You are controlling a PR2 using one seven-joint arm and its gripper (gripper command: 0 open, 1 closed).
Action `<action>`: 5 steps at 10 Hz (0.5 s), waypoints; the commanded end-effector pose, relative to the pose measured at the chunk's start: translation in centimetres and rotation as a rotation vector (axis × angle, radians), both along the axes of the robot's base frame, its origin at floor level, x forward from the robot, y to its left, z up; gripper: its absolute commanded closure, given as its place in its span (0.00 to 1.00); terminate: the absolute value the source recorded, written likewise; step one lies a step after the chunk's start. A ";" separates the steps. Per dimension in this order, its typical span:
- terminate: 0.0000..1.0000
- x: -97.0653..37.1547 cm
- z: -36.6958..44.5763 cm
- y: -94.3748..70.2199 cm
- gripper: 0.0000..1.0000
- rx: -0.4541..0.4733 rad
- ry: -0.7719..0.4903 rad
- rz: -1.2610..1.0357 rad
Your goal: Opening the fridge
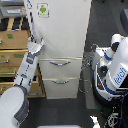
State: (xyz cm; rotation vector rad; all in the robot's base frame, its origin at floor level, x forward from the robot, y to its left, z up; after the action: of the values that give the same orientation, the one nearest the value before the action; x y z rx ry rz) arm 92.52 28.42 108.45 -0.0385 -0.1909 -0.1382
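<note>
Gripper at fridge door's left edge in exterior view; grip state unclear. Door looks closed.

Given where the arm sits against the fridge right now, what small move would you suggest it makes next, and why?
Probably a short pull outward along the door's swing. The pincer sits at the exterior view's left edge of the fridge upper door, and the door looks flush, not yet open. Whether the pincer is closed on that edge is too blurred to tell, so I would confirm the grip first.
</note>
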 end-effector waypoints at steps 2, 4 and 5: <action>0.00 -0.2 -2.4 0.4 1.00 -0.028 0.016 -0.034; 0.00 -0.1 -2.6 0.4 1.00 -0.031 0.015 -0.032; 0.00 0.0 -2.8 0.3 1.00 -0.032 0.017 -0.031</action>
State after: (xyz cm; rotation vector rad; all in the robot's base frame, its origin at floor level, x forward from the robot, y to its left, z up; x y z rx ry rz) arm 92.20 28.57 106.29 -0.0717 -0.1741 -0.1686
